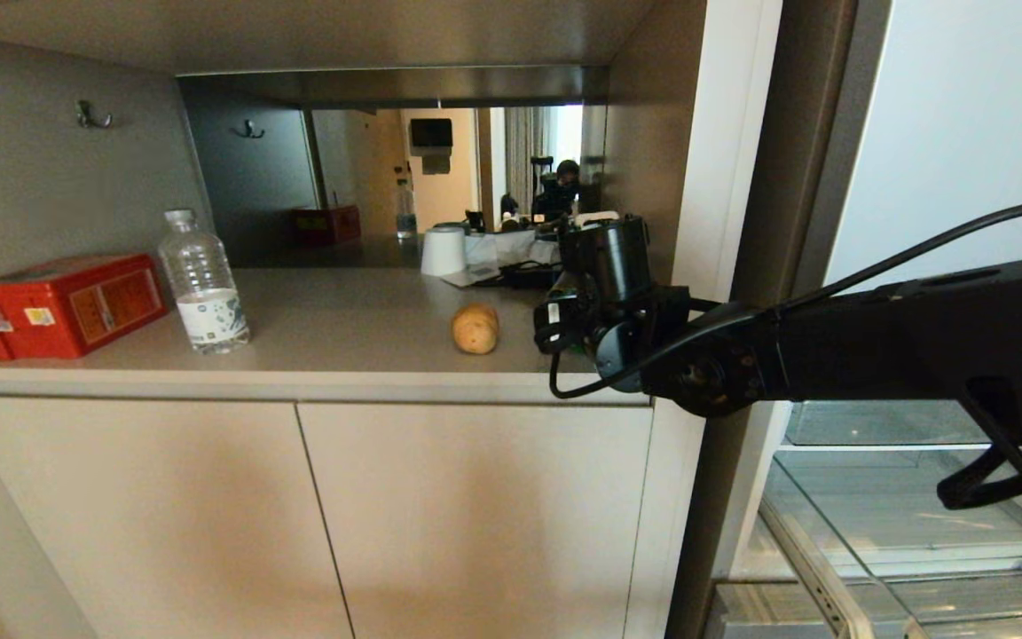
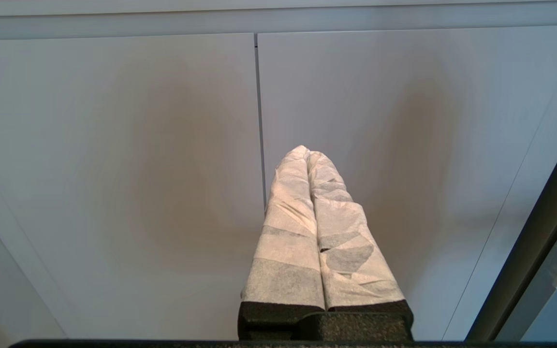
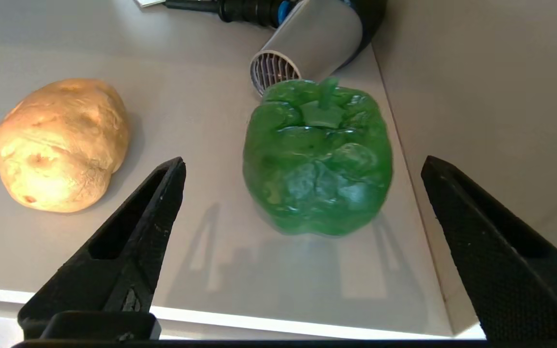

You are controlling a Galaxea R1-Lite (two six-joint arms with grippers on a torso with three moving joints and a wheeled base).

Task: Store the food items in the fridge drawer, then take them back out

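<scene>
Beige cupboards hold up the tabletop (image 1: 342, 319), and on it the green bell pepper (image 3: 317, 159) sits stem up, straight ahead of the right claw (image 3: 302, 193), whose two black fingers (image 3: 148, 217) are spread wide with nothing in them, while the potato (image 3: 61, 145) lies off to one side with its long way pointing away from the claw. That right claw is much nearer to both foods than the left claw (image 2: 307, 154), which is pressed closed and empty down by the cupboard doors (image 2: 114, 169). Lower, to the right, the clear fridge drawer (image 1: 839, 541) stands open, and I can see no food in it.
</scene>
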